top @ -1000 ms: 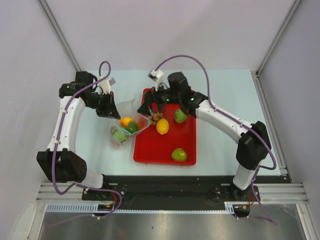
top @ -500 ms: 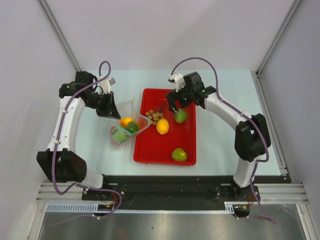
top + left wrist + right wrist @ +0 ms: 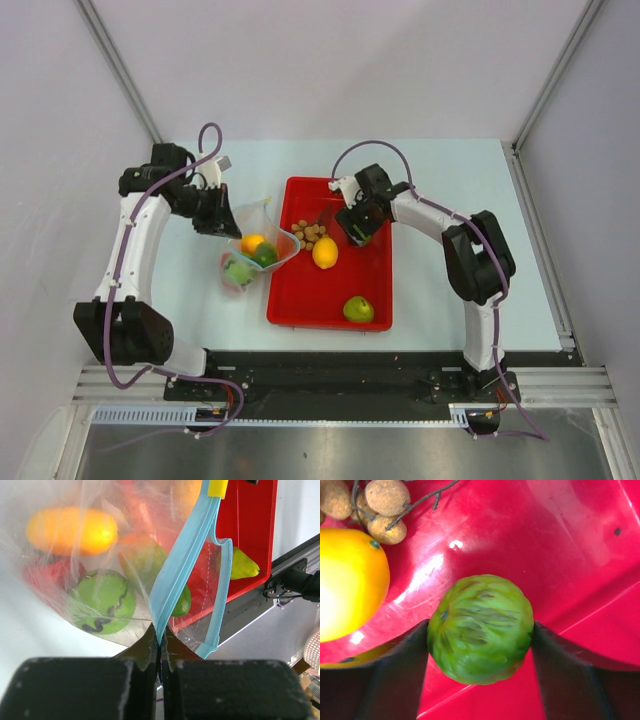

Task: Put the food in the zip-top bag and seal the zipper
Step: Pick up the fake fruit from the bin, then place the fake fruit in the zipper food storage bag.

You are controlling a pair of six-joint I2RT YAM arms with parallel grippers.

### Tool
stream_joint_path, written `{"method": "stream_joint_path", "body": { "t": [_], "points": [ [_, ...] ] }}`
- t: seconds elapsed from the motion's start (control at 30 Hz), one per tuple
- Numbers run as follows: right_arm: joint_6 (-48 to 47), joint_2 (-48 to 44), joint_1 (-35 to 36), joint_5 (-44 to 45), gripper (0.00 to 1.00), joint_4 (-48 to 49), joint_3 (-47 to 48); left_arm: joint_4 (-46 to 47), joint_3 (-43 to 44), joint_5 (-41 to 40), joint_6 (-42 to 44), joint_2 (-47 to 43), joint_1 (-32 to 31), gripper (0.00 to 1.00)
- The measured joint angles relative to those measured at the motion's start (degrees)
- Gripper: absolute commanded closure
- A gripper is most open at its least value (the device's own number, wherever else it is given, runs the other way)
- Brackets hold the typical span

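Starting w/ the biggest: light-blue table [image 3: 450, 290], near edge cut off by the mounting rail [image 3: 340, 365]. Red tray [image 3: 310, 300] sits mid-table, part of its far right side hidden under the right arm [image 3: 425, 218].

Zip-top bag [image 3: 262, 235] lies just left of the tray, its mouth end overlapping the tray's left rim. The clear plastic is creased & glary, so contents blur in the left wrist view.

Left gripper [image 3: 159, 650] is clamped tight on one end of the zipper [image 3: 182, 565], no gap btw the jaws. The light-blue strip runs up & away from it, its two tracks parted further along.

Inside the bag:
- orange-yellow fruit [image 3: 70, 530]
- mango [image 3: 140, 560], half hidden behind the zipper
- green ball [image 3: 102, 600] w/ a dark squiggle that reads as no letters
- red piece [image 3: 50, 572], hard to make out

Right gripper [image 3: 480, 626] is down in the tray, closed onto a green round fruit [image 3: 480, 605], one finger against each side. The fruit rests on the tray floor & is mostly covered by the gripper from above.

Lemon [image 3: 345, 590] sits just beside it, cropped at frame left. Another green fruit [image 3: 358, 309] lies at the tray's near end, well apart. Brown nuts [image 3: 385, 500] on a twig [image 3: 420, 500] are cropped at frame top. Yellow tab [image 3: 217, 487] at the zipper's far end is cropped too.
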Motion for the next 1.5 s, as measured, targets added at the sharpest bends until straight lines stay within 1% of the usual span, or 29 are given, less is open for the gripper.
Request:
{"method": "stream_joint_path", "body": {
  "t": [0.03, 0.07, 0.13, 0.17, 0.27, 0.43, 0.53, 0.6, 0.73, 0.83, 0.93, 1.07, 1.2, 1.3, 1.33, 1.37, 1.43, 1.47, 1.5],
  "points": [
    [-0.5, 0.0, 0.0, -0.1, 0.54, -0.1, 0.0, 0.0, 0.0, 0.0, 0.0, 0.0, 0.0, 0.96],
    [-0.2, 0.0, 0.0, -0.1, 0.6, 0.0, 0.0, 0.0, 0.0, 0.0, 0.0, 0.0, 0.0, 0.96],
    [-0.2, 0.0, 0.0, -0.4, 0.68, 0.0, 0.0, 0.0, 0.0, 0.0, 0.0, 0.0, 0.0, 0.96],
    [0.1, 0.0, 0.0, -0.6, 0.69, -0.1, 0.0, 0.0, 0.0, 0.0, 0.0, 0.0, 0.0, 0.96],
    [1.1, -0.7, 0.0, -1.9, 0.69, -0.6, 0.5, 0.0, 0.0, 0.0, 0.0, 0.0, 0.0, 0.96],
    [6.2, -6.2, -0.6, -9.9, 0.69, 0.0, 1.2, 0.1, 0.0, 0.0, 0.0, 0.0, 0.0, 0.96],
    [12.2, -12.5, -0.2, -15.8, 0.68, 5.7, 1.5, 0.3, 0.0, 0.0, 0.0, 0.0, 0.0, 0.96],
    [15.3, -15.6, 1.3, -18.9, 0.67, 9.4, 3.4, 0.4, 0.0, 0.0, 0.0, 0.0, 0.0, 0.96],
    [18.0, -17.9, 7.8, -23.0, 0.67, 15.6, 8.2, 0.4, 0.0, 0.1, 0.0, 0.0, 0.0, 0.96],
    [17.5, -18.0, 13.7, -25.6, 0.67, 18.3, 9.3, 0.4, 0.0, 0.3, 0.0, 0.0, 0.0, 0.96],
    [15.7, -17.2, 17.8, -27.5, 0.67, 18.3, 9.3, 0.4, 0.0, 0.5, 0.0, 0.1, 0.0, 0.96],
    [12.3, -14.2, 20.3, -28.2, 0.67, 17.0, 9.3, 0.4, 0.0, 0.7, 0.0, 0.1, 0.0, 0.96],
    [8.7, -9.1, 21.6, -26.6, 0.66, 14.8, 10.1, 0.4, 0.0, 1.2, 0.0, 0.1, 0.0, 0.95],
    [7.8, -5.4, 21.9, -24.9, 0.62, 13.7, 11.4, 0.5, 0.0, 1.2, 0.0, 0.1, 0.0, 0.95],
    [7.8, -4.6, 21.9, -23.6, 0.55, 13.9, 11.6, 0.5, 0.0, 1.4, 0.0, 0.1, 0.2, 0.95],
    [7.8, -4.0, 21.9, -22.6, 0.39, 14.1, 11.8, 0.5, 0.0, 1.5, 0.0, 0.1, 0.2, 0.95],
    [7.8, -3.7, 21.9, -20.2, 0.23, 15.0, 12.0, 0.5, 0.0, 1.6, 0.0, 0.1, 0.2, 0.95],
    [7.6, -3.7, 22.0, -18.6, 0.1, 15.4, 12.2, 0.5, 0.0, 1.6, 0.0, 0.1, 0.2, 0.95],
    [7.5, -3.5, 22.0, -17.1, 0.06, 15.6, 12.7, 0.5, 0.0, 1.6, 0.0, 0.1, 0.2, 0.95]
  ]
}}
